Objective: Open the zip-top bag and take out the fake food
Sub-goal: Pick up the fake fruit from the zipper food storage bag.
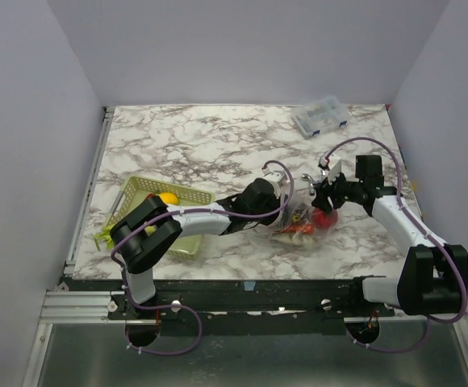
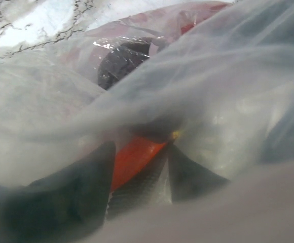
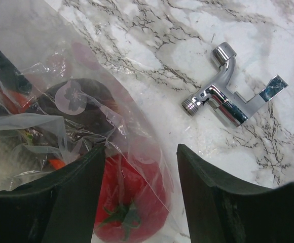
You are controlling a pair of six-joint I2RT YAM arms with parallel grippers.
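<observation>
Closest in the right wrist view, the right tool point(image 3: 141, 149) fills the bottom of the frame, its two dark fingers point(image 3: 61, 202) spread wide. Between them, at lower centre, a red round fruit point(image 3: 129, 202) with a green calyx sits inside the zip-top bag point(image 3: 40, 55). The clear film reaches almost to the right-hand finger, and nothing looks pinched. Higher up, left of centre, a dark maroon ball point(image 3: 94, 109) shows behind a pale flower print on the film. A chrome tap fitting point(image 3: 225, 98) lies on the marble bench point(image 3: 152, 50) at upper right, apart from the bag.

Crinkled film veils the left wrist view. Through it the left tool point(image 2: 141, 147) appears as two blurred dark fingers standing apart at the bottom of the frame, with an orange-red piece point(image 2: 137, 157) between them. Whether they pinch it or the film cannot be told.

From above, the bag lies on the bench just right of centre with fake food point(image 1: 302, 226) inside it. Both tools meet over it, one from each side. A pale green mesh basket point(image 1: 123, 205) at the left holds a yellow piece point(image 1: 168, 197). A clear compartment box point(image 1: 321, 117) sits at the upper right.
</observation>
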